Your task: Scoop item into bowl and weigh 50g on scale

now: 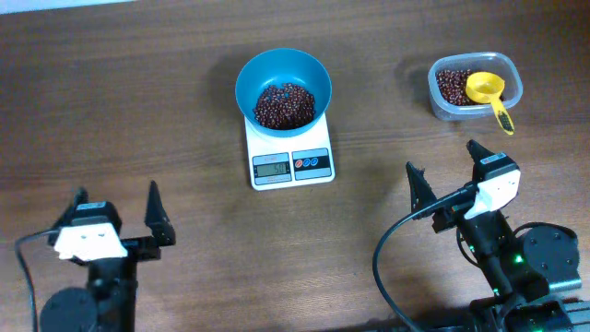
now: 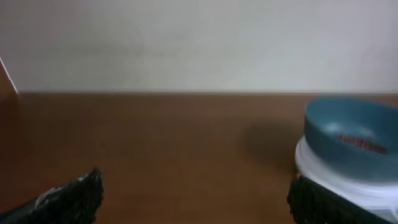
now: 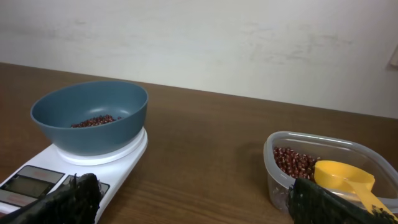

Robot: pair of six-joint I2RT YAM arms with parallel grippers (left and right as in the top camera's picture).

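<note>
Honestly, the small dark red-brown beans (image 1: 284, 104) sit in the round blue plastic bowl (image 1: 283, 65) atop the white square digital scale (image 1: 290, 164) at 12 o'clock, presumably for weighing; left pincer (image 1: 115, 192) and right pincer (image 1: 441, 157) hang spread, empty.

Bowl, blue (image 1: 277, 65): one. Scale, white (image 1: 292, 148): one. Tub, clear (image 1: 510, 85): one. Scoop, yellow (image 1: 486, 88): one. Grippers: two, left gripper (image 1: 115, 189) and right gripper (image 1: 441, 155). Beans (image 1: 284, 104): too many to count, in two lots. Counter (image 1: 138, 92): one.

Left claw (image 1: 117, 215) spread wide and empty, right claw (image 1: 447, 168) likewise, both raised
</note>
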